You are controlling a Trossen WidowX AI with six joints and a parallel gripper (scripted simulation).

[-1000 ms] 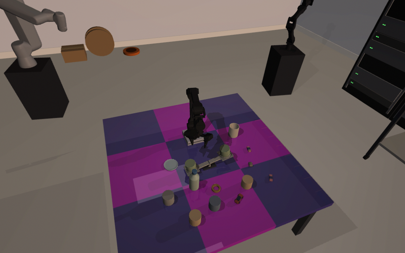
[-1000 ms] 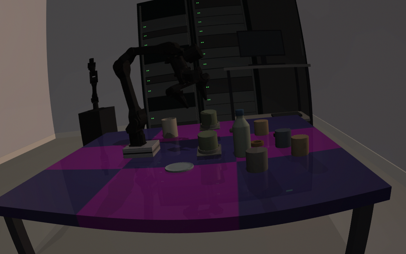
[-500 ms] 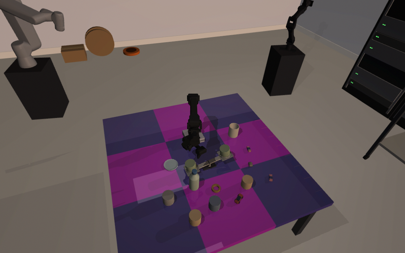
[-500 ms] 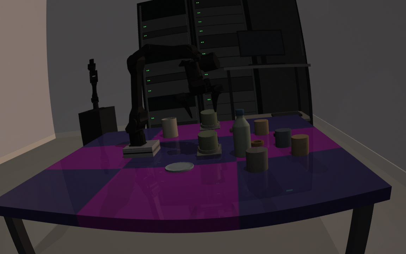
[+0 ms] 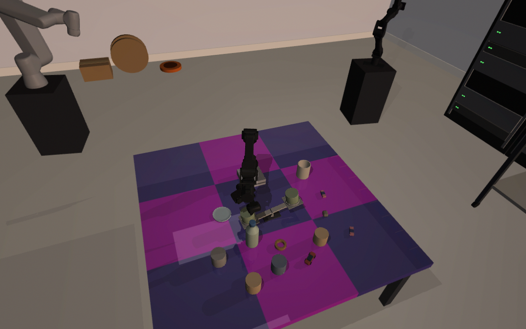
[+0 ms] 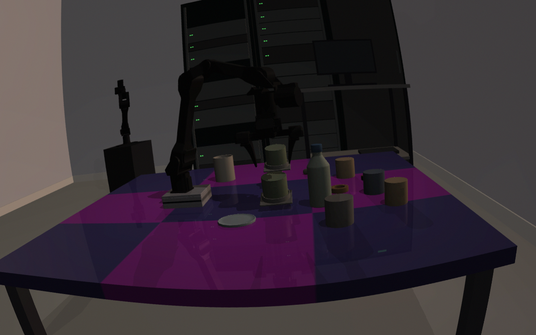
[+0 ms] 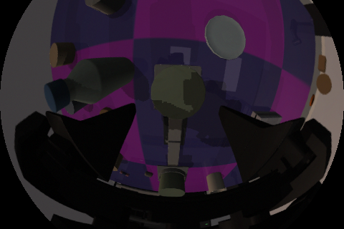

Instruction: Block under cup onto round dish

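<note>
My gripper (image 6: 273, 165) (image 7: 178, 109) is open and empty, pointing down above the green cup (image 5: 247, 217) (image 6: 274, 187) (image 7: 170, 89) at the dish-side end of the balance (image 5: 279, 208) (image 7: 174, 132). In the wrist view this cup lies ahead of the gap between the fingertips. The identical green cup (image 5: 291, 196) (image 6: 275, 156) (image 7: 172, 185) stands on the far end. Both are upright. I cannot tell the beam's tilt surely. The round dish (image 5: 221, 214) (image 6: 236, 220) (image 7: 225, 37) is empty, beside the near end. No block shows; it is hidden.
A capped bottle (image 5: 251, 238) (image 6: 319, 183) (image 7: 86, 80) stands close beside the near cup. A pale open cup (image 5: 302, 170) (image 6: 224, 168) stands beyond the far end. Several tan and grey cylinders, a ring (image 5: 280, 244) and small toy cars lie on the bottle's side.
</note>
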